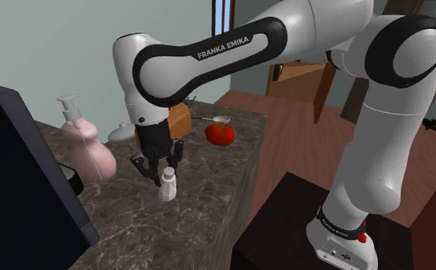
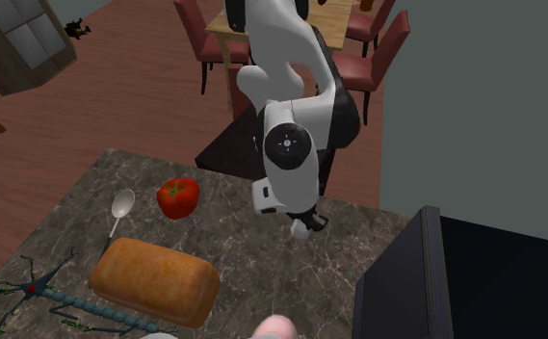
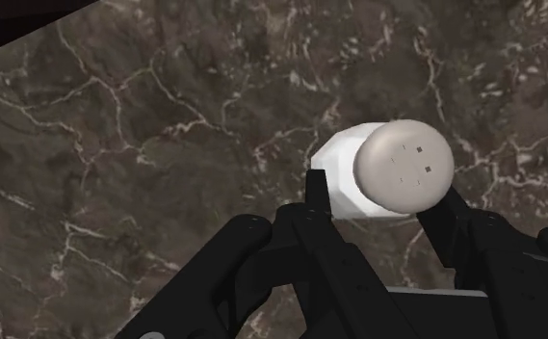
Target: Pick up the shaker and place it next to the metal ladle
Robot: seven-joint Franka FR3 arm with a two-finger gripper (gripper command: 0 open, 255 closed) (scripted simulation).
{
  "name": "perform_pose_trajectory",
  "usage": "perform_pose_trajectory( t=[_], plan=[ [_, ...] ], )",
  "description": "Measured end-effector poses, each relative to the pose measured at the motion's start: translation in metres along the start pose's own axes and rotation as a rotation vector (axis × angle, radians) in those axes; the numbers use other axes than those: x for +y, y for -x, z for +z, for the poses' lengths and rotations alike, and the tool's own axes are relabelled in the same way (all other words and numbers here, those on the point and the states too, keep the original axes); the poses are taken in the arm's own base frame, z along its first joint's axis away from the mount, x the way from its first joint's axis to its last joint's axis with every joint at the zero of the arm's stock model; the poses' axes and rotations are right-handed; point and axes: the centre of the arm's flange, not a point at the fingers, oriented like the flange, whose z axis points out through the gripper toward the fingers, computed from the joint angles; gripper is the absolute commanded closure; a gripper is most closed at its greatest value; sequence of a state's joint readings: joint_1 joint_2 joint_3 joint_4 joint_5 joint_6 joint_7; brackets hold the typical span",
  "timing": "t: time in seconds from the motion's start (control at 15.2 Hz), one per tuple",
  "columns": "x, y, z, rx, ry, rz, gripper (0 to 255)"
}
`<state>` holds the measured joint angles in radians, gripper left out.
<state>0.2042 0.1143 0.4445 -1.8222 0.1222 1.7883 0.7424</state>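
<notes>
Shaker [image 3: 402, 166], white, faceted, with a domed perforated cap, stood on the veined marble table [image 3: 117, 116] between the end effector's [image 3: 382, 195] parted fingers.

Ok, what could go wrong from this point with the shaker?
1. The gripper sits at the rounded cap end of the shaker, so it might slip out or topple onto the counter.
2. The ladle lies close to the tomato and the bread loaf, so the placing spot looks tight. The shaker could nudge the tomato, which may roll.
</notes>
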Motion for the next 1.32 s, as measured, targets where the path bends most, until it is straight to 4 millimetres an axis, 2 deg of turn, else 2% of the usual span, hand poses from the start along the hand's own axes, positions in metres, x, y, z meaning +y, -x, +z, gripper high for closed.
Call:
perform_pose_trajectory(
  t=[1.32],
  plan=[
    [-0.003, 0.024, -0.103, 0.000, 0.000, 0.000, 255]
  ],
)
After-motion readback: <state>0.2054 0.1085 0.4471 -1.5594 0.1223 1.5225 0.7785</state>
